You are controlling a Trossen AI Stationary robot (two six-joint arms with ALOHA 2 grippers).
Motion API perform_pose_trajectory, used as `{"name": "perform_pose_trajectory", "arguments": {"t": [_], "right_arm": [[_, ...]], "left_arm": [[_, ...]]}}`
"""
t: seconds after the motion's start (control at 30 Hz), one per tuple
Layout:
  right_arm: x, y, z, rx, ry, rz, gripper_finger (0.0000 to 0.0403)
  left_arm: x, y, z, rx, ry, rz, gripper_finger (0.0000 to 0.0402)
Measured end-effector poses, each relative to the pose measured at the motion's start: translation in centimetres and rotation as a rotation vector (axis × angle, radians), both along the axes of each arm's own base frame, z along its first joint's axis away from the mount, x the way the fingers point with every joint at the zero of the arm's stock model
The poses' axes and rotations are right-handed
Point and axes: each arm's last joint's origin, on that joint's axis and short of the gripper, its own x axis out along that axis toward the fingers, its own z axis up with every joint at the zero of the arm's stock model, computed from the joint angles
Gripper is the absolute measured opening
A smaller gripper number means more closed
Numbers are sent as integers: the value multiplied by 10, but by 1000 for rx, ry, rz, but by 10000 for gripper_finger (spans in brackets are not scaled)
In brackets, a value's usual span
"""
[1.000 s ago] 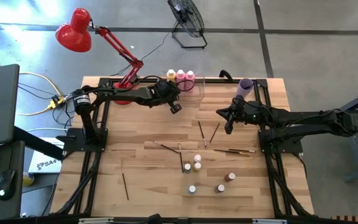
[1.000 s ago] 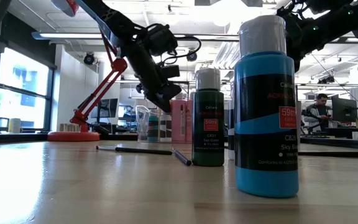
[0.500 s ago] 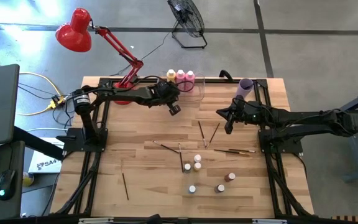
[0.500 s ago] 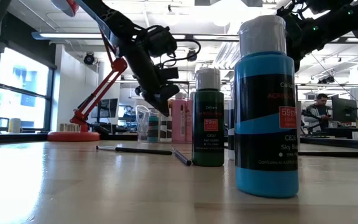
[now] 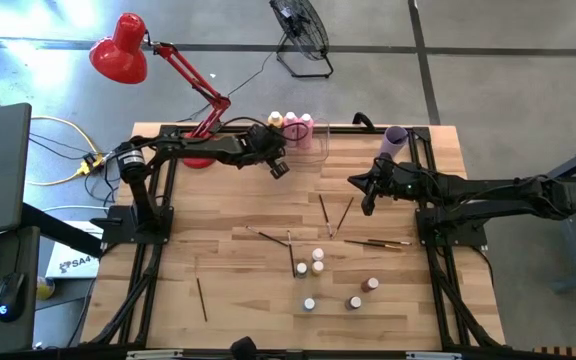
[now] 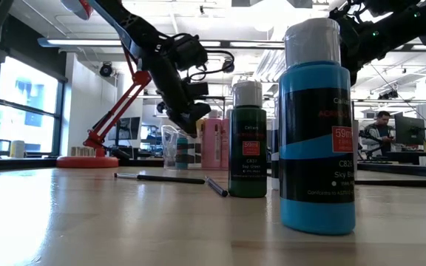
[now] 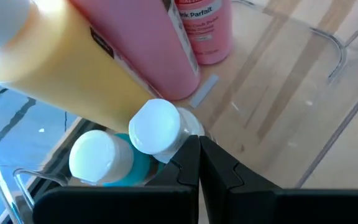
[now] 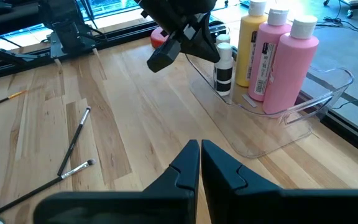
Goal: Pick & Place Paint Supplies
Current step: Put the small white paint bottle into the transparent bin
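Note:
A yellow-orange bottle [image 5: 275, 121] and two pink bottles [image 5: 298, 121] stand in the clear bin [image 5: 318, 138] at the far edge. Small white-capped bottles [image 7: 156, 124] stand beside them in the bin's left end. My left gripper [image 5: 279, 169] hangs shut just over that end, its fingertips [image 7: 199, 146] next to a white cap, nothing between them. My right gripper [image 5: 367, 203] waits shut, above the table right of centre. Several small bottles [image 5: 317, 262] stand and thin brushes [image 5: 323, 214] lie on the wood at mid-table.
A lilac cup [image 5: 395, 140] stands at the far right, a red lamp's base [image 5: 200, 158] at the far left. In the low view a blue bottle [image 6: 316, 133] and a green one [image 6: 248, 140] stand close, with a brush [image 6: 170, 178] lying behind them.
My left gripper has drifted a little toward the table's far edge, closer to the bin's left end, staying shut. The right arm has kept still.

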Motion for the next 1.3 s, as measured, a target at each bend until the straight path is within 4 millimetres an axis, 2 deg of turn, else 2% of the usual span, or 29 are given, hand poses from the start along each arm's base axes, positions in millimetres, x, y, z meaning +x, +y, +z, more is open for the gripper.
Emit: {"name": "perform_pose_trajectory", "arguments": {"t": [0.67, 1.1, 1.3], "right_arm": [[0, 0, 0, 0, 0, 0, 8], [0, 0, 0, 0, 0, 0, 8], [0, 0, 0, 0, 0, 0, 8]], "left_arm": [[2, -2, -1, -47, -24, -52, 0], [-2, -2, -3, -24, 20, 22, 0], [0, 0, 0, 1, -13, 27, 0]]}}
